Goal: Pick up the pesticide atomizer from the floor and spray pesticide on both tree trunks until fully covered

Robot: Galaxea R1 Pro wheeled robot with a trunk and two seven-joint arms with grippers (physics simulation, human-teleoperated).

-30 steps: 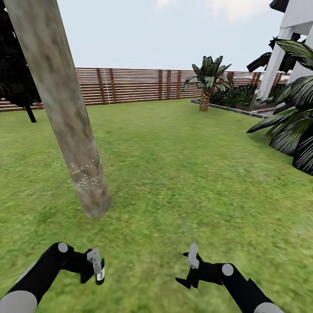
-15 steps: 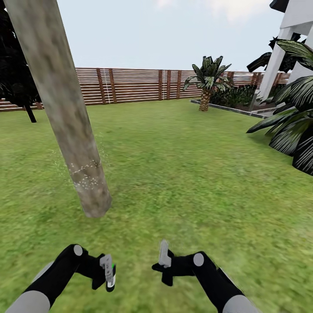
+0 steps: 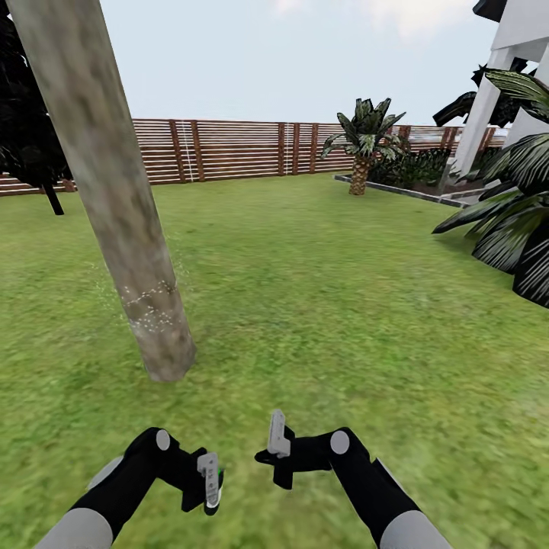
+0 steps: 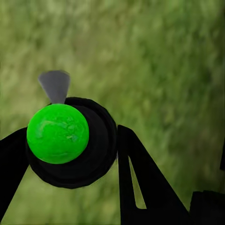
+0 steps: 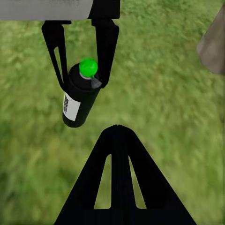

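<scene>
Pesticide atomizer (image 5: 79, 96) is in my left jaws (image 3: 207, 488) — clamped around the dark body, nozzle cap up, held low over the grass (image 3: 343, 305) in front of me. In the right wrist view the two black fingers (image 5: 107, 44) sit either side of the bottle, white label facing out. Left wrist view looks straight down on the cap (image 4: 57, 133), which reads green here, with the small grey nozzle tab (image 4: 54, 85) poking out past it.

Right jaws (image 3: 277, 448) are just beside the left, empty; they are closed.

Tree trunk (image 3: 114, 191) stands ahead and to my left, thick, pale, leaning. A patch of faint white specks sits low on it, near the base — likely spray already landed. Most of the trunk above that patch looks bare.

Judgement: pickup is done, spraying of the first trunk is the step in hand, and it looks far from covered. Second tree not started as far as I can see.

Next move calls for bringing the bottle across to the right, toward the right jaws, still held low. Risk: nozzle pointing off-axis, so spray ends up on the grass.
</scene>
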